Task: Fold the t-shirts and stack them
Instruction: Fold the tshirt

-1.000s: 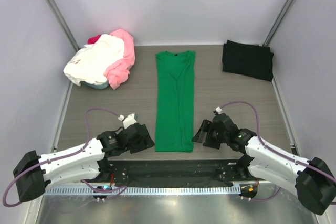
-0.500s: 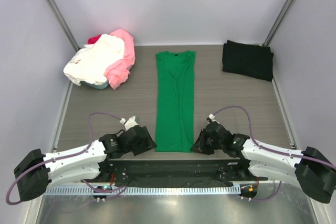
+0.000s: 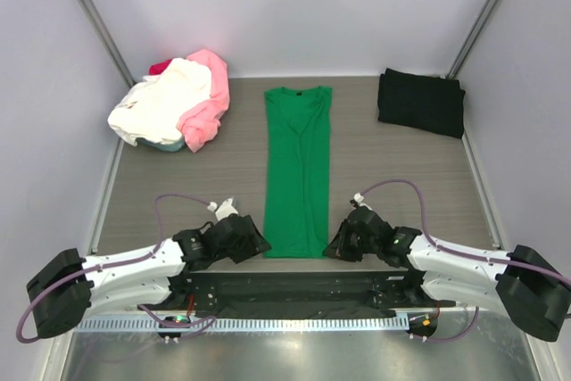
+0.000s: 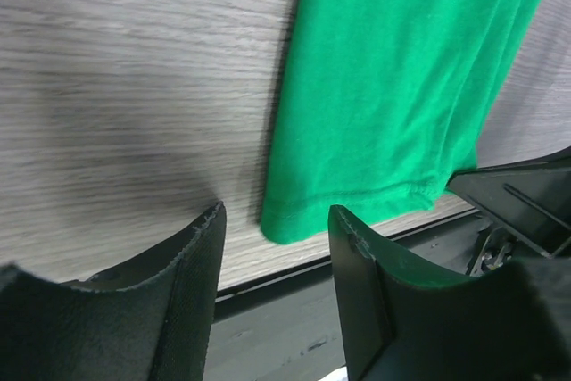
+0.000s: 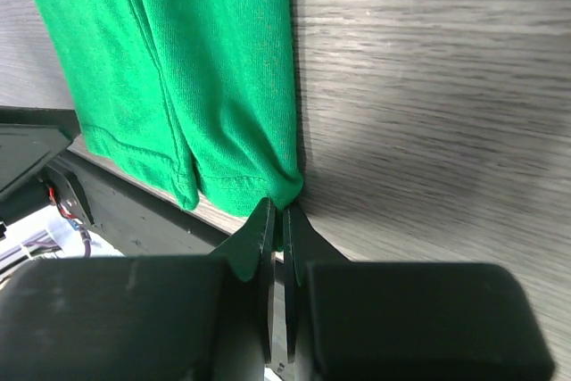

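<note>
Presently five t-shirts on the table (image 3: 384,176). One green t-shirt (image 3: 297,167) lies flat in a long strip at centre. One black t-shirt (image 3: 420,103) sits folded at the far right. The pink t-shirt (image 3: 207,104), cream-white t-shirt (image 3: 161,104) and red t-shirt (image 3: 161,67) are heaped at the far left.

Left gripper (image 4: 275,211): jaws apart, either side of the green hem's near-left corner. Right gripper (image 5: 278,207): jaws clamped on the near-right corner.

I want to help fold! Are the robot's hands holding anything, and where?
The right gripper pinches the green shirt at its near hem corner. The left gripper is open by the other corner, holding nothing.
</note>
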`<state>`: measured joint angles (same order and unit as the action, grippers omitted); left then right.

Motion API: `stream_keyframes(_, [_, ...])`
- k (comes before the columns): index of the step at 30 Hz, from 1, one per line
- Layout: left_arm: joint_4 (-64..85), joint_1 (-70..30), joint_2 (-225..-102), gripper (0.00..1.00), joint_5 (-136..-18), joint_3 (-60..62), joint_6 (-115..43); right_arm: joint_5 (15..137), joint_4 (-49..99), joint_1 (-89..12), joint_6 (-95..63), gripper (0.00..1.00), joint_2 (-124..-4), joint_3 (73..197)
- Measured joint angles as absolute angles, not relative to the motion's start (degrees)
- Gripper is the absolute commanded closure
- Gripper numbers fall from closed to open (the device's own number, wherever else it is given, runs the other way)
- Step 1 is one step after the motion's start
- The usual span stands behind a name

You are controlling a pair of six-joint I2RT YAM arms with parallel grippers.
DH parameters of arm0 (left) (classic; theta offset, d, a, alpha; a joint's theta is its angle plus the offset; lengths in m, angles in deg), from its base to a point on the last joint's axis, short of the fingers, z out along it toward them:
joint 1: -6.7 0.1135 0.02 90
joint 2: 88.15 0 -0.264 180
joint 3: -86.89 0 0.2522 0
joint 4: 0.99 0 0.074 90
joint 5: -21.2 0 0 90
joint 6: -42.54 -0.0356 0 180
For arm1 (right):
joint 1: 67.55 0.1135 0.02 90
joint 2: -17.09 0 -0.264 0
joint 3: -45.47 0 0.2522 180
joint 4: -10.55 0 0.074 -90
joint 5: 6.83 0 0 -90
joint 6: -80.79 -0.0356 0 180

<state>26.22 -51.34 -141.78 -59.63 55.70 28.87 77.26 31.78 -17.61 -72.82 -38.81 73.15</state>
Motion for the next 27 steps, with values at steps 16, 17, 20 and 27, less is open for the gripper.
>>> stream_keyframes(16, [27.4,-55.8,-146.7,1.0,-60.1,52.7,31.4,77.6,40.5,-17.5,-72.8,0.99,-32.8,73.6])
stream_keyframes(17, [28.9,-56.9,-145.8,1.0,-59.6,52.0,31.9,77.7,42.3,-17.4,-72.8,0.99,-31.5,74.0])
stream_keyframes(20, [33.2,-59.6,-143.3,1.0,-58.2,49.2,33.5,77.7,47.6,-17.3,-72.8,0.99,-28.3,76.4])
stream_keyframes(27, [43.4,-60.7,-142.3,0.98,-53.9,38.2,33.0,80.4,57.4,-17.0,-72.0,0.99,-26.5,86.1])
